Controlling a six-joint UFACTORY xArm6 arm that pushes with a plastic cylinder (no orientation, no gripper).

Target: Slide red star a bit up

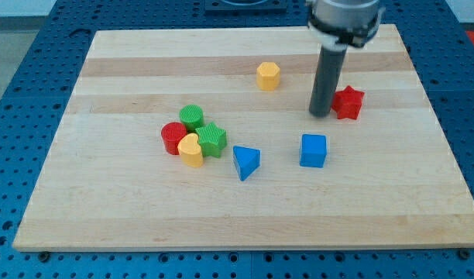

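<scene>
The red star (348,102) lies on the wooden board (245,225) at the view's right, in the upper half. My rod comes down from the view's top, and my tip (321,115) rests on the board just left of the red star, close to or touching its left side. The rod covers a small part of the star's left edge.
A yellow hexagon block (269,76) sits up and left of my tip. A blue cube (314,150) lies below it, a blue triangle (246,162) further left. A cluster at the left holds a green cylinder (192,117), red cylinder (173,138), green star-like block (212,139) and yellow heart (190,150).
</scene>
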